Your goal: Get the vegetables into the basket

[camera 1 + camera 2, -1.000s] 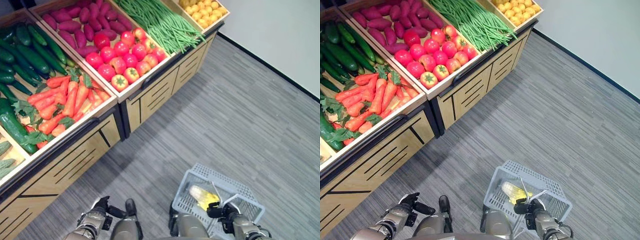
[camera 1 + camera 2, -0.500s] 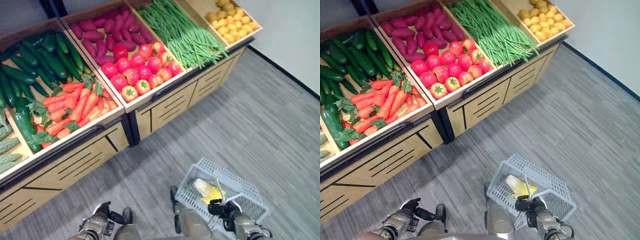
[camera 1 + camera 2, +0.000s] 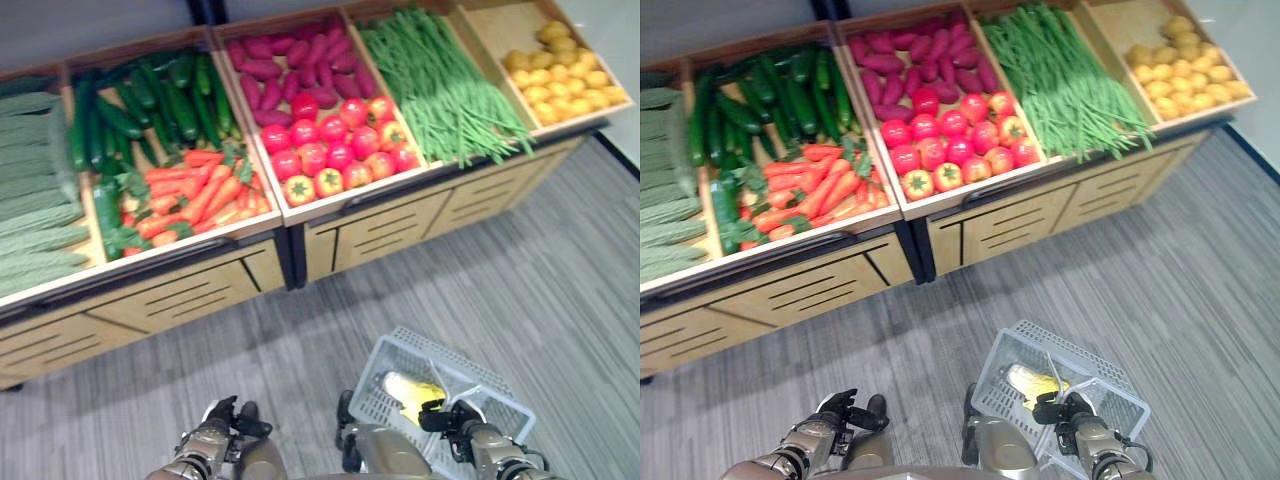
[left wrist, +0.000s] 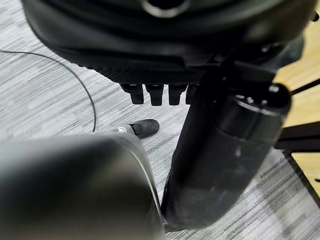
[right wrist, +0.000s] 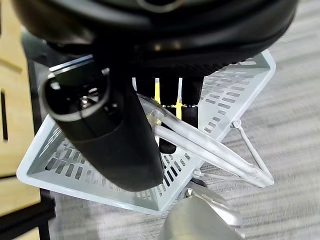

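Corn (image 3: 408,391) already lies in the basket (image 3: 400,350), whose handles (image 5: 200,142) are gripped by the right hand (image 3: 452,418). Left hand (image 3: 222,420) seems fully open, empty; vegetables (image 3: 320,150) ahead must be reached next.

- basket (image 3: 1110,400): pale grey plastic mesh, tilted, above the grey floor, wire handles up
- corn cob (image 3: 408,388): yellow, lying inside basket
- vegetables (image 3: 320,150): sorted in stand's wooden bins
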{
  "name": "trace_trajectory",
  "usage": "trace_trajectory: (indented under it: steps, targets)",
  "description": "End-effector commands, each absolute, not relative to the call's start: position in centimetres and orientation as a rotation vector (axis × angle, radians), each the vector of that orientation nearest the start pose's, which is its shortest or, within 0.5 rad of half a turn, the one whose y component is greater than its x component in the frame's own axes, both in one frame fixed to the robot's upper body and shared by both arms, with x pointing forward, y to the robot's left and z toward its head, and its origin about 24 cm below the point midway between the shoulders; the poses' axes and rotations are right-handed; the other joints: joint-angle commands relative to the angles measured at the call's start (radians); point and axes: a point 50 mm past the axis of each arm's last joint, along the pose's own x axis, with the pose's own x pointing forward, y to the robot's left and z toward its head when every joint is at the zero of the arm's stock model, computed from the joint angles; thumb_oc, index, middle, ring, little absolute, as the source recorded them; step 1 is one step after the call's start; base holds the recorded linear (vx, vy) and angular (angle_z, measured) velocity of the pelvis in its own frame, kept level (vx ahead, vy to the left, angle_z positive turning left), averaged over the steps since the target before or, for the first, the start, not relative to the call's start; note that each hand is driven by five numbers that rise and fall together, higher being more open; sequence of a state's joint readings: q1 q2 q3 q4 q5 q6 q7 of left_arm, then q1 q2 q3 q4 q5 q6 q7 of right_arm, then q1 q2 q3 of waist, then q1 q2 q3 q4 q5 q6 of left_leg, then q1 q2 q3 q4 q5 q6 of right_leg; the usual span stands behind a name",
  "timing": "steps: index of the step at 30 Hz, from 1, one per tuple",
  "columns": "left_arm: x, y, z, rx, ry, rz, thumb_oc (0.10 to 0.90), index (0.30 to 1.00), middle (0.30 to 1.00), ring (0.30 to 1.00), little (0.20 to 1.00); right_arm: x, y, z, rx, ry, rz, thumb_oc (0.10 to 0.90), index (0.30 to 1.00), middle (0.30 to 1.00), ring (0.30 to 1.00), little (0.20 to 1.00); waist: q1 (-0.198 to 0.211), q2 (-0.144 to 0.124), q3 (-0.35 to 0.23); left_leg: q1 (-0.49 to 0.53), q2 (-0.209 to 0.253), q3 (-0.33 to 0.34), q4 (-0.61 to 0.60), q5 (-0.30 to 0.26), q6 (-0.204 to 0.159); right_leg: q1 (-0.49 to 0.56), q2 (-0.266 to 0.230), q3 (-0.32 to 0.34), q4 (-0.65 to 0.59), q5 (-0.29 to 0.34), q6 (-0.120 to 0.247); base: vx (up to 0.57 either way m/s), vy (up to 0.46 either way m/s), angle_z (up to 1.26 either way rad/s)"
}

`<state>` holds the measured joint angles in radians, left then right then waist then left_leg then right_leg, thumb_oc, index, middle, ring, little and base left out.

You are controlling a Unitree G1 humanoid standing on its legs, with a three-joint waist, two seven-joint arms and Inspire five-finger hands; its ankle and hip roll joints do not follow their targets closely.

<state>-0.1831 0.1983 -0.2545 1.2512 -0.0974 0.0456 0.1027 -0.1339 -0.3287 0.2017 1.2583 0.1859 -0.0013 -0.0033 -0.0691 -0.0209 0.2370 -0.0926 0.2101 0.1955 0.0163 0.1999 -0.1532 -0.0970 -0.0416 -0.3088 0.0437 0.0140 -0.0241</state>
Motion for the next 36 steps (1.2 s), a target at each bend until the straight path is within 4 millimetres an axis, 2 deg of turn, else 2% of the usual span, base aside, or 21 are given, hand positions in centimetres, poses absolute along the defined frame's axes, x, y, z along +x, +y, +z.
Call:
trace_trajectory:
  steps: [1, 5, 11, 14, 18, 19, 20, 21, 22, 25, 26, 27, 28, 30, 31, 33, 36]
  targets:
    - [14.5, 22.0, -15.0, 0.375, 1.153, 0.044, 0.900, 1.000, 1.000, 1.000, 1.000, 8.1, -27.1, -15.5, -0.343, 1.326, -0.104, 0.400, 0.300, 0.300, 0.300, 0.300, -0.034, -0.020, -0.021, 0.048, -0.026, 0.022, -0.009, -0.140, 0.031, -0.056, -0.099, 0.152, 0.098, -0.020, 0.161, 0.03, 0.021, 0.38]
    - [13.7, 22.6, -15.2, 0.378, 1.171, 0.060, 0.900, 1.000, 1.000, 1.000, 1.000, 8.3, -26.3, -15.7, -0.330, 1.322, -0.090, 0.400, 0.300, 0.300, 0.300, 0.300, -0.024, -0.031, -0.031, 0.069, -0.042, 0.020, -0.009, -0.167, 0.044, -0.043, -0.107, 0.177, 0.088, -0.010, 0.173, 0.03, 0.076, -0.26]
    - [14.2, 23.3, -14.9, 0.400, 1.151, 0.077, 0.900, 1.000, 1.000, 1.000, 1.000, 9.1, -25.5, -15.7, -0.356, 1.299, -0.046, 0.400, 0.300, 0.300, 0.300, 0.300, -0.007, -0.048, -0.031, 0.079, -0.065, 0.015, -0.005, -0.193, 0.059, -0.031, -0.119, 0.201, 0.056, 0.012, 0.184, 0.00, 0.071, -0.20]
    - [16.3, 23.4, -13.8, 0.399, 1.042, 0.090, 0.900, 1.000, 1.000, 1.000, 1.000, 10.0, -25.5, -15.5, -0.364, 1.260, -0.046, 0.400, 0.300, 0.300, 0.300, 0.300, 0.000, -0.055, -0.027, 0.081, -0.078, 0.009, -0.004, -0.202, 0.063, -0.035, -0.124, 0.217, 0.044, 0.027, 0.193, -0.03, 0.078, -0.05]
    - [19.6, 22.8, -11.1, 0.324, 0.810, 0.071, 0.900, 1.000, 1.000, 1.000, 1.000, 10.9, -26.1, -15.0, -0.367, 1.214, -0.060, 0.400, 0.300, 0.300, 0.300, 0.300, 0.008, -0.054, -0.023, 0.087, -0.086, 0.002, -0.010, -0.202, 0.066, -0.033, -0.129, 0.216, 0.041, 0.034, 0.200, -0.02, 0.032, -0.01]
    - [19.6, 22.8, -11.1, 0.324, 0.812, 0.071, 0.900, 1.000, 1.000, 1.000, 1.000, 10.8, -26.0, -15.0, -0.367, 1.216, -0.060, 0.400, 0.300, 0.300, 0.300, 0.300, 0.007, -0.054, -0.023, 0.088, -0.086, 0.001, -0.010, -0.202, 0.066, -0.032, -0.129, 0.216, 0.041, 0.034, 0.200, 0.00, 0.000, 0.00]
    - [20.1, 22.6, -10.2, 0.286, 0.749, 0.061, 0.900, 1.000, 1.000, 1.000, 1.000, 10.7, -26.3, -14.9, -0.364, 1.211, -0.069, 0.400, 0.300, 0.300, 0.300, 0.300, 0.009, -0.052, -0.024, 0.092, -0.087, -0.002, -0.013, -0.202, 0.066, -0.030, -0.130, 0.212, 0.040, 0.035, 0.202, 0.03, 0.038, 0.02]
    - [21.0, 22.8, -7.0, 0.219, 0.566, 0.052, 0.900, 1.000, 1.000, 1.000, 1.000, 10.3, -27.3, -14.6, -0.357, 1.207, -0.096, 0.400, 0.300, 0.300, 0.300, 0.300, 0.014, -0.045, -0.032, 0.102, -0.090, -0.009, -0.024, -0.201, 0.063, -0.016, -0.136, 0.201, 0.031, 0.036, 0.205, 0.04, 0.042, 0.02]
    - [21.3, 23.0, -5.5, 0.202, 0.493, 0.054, 0.900, 1.000, 1.000, 1.000, 1.000, 10.0, -27.6, -14.5, -0.354, 1.208, -0.106, 0.400, 0.300, 0.300, 0.300, 0.300, 0.015, -0.042, -0.037, 0.106, -0.089, -0.011, -0.027, -0.202, 0.062, -0.011, -0.138, 0.197, 0.025, 0.036, 0.206, 0.04, 0.035, 0.04]
    - [22.0, 24.0, -2.0, 0.216, 0.333, 0.077, 0.900, 1.000, 1.000, 1.000, 1.000, 9.4, -28.2, -14.5, -0.343, 1.213, -0.125, 0.400, 0.300, 0.300, 0.300, 0.300, 0.020, -0.034, -0.048, 0.115, -0.089, -0.015, -0.032, -0.203, 0.059, 0.004, -0.139, 0.191, 0.010, 0.036, 0.206, 0.02, 0.006, 0.14]
    - [21.9, 24.1, -1.9, 0.216, 0.336, 0.078, 0.900, 1.000, 1.000, 1.000, 1.000, 9.4, -28.2, -14.5, -0.344, 1.214, -0.124, 0.400, 0.300, 0.300, 0.300, 0.300, 0.018, -0.035, -0.048, 0.116, -0.089, -0.015, -0.033, -0.204, 0.059, 0.005, -0.139, 0.191, 0.009, 0.037, 0.206, 0.01, -0.001, 0.11]
    - [22.2, 24.6, -0.6, 0.238, 0.276, 0.093, 0.900, 1.000, 1.000, 1.000, 1.000, 9.2, -28.2, -14.5, -0.339, 1.215, -0.125, 0.400, 0.300, 0.300, 0.300, 0.300, 0.020, -0.032, -0.051, 0.119, -0.089, -0.015, -0.036, -0.204, 0.058, 0.009, -0.138, 0.188, 0.003, 0.037, 0.206, 0.01, -0.014, 0.04]
    - [22.8, 25.1, 1.9, 0.254, 0.163, 0.120, 0.900, 1.000, 1.000, 1.000, 1.000, 9.0, -28.3, -14.5, -0.343, 1.218, -0.125, 0.400, 0.300, 0.300, 0.300, 0.300, 0.023, -0.025, -0.054, 0.122, -0.088, -0.017, -0.039, -0.203, 0.054, 0.011, -0.137, 0.190, -0.007, 0.040, 0.205, 0.00, 0.000, 0.00]
    - [23.4, 26.0, 4.8, 0.294, 0.040, 0.164, 0.900, 1.000, 1.000, 1.000, 1.000, 8.8, -28.4, -14.5, -0.340, 1.218, -0.129, 0.400, 0.300, 0.300, 0.300, 0.300, 0.024, -0.015, -0.055, 0.124, -0.086, -0.015, -0.047, -0.198, 0.050, 0.010, -0.134, 0.194, -0.018, 0.046, 0.205, 0.00, -0.030, -0.05]
    - [23.4, 26.1, 5.6, 0.291, 0.009, 0.179, 0.900, 1.000, 1.000, 1.000, 1.000, 8.8, -28.4, -14.5, -0.340, 1.220, -0.129, 0.400, 0.300, 0.300, 0.300, 0.300, 0.022, -0.012, -0.055, 0.126, -0.085, -0.012, -0.053, -0.196, 0.048, 0.010, -0.131, 0.195, -0.024, 0.049, 0.204, -0.01, -0.033, -0.11]
    - [24.1, 26.8, 8.7, 0.330, -0.128, 0.246, 0.900, 1.000, 1.000, 1.000, 1.000, 8.5, -28.6, -14.5, -0.348, 1.229, -0.135, 0.400, 0.300, 0.300, 0.300, 0.300, 0.019, 0.005, -0.061, 0.126, -0.079, -0.003, -0.073, -0.182, 0.039, 0.007, -0.124, 0.200, -0.047, 0.057, 0.204, 0.01, -0.035, -0.12]
    - [25.3, 27.6, 11.4, 0.441, -0.235, 0.324, 0.900, 1.000, 1.000, 1.000, 1.000, 8.5, -28.8, -14.5, -0.363, 1.233, -0.143, 0.400, 0.300, 0.300, 0.300, 0.300, 0.007, 0.026, -0.068, 0.121, -0.072, 0.008, -0.089, -0.168, 0.029, 0.001, -0.116, 0.205, -0.074, 0.068, 0.204, 0.00, -0.020, -0.10]
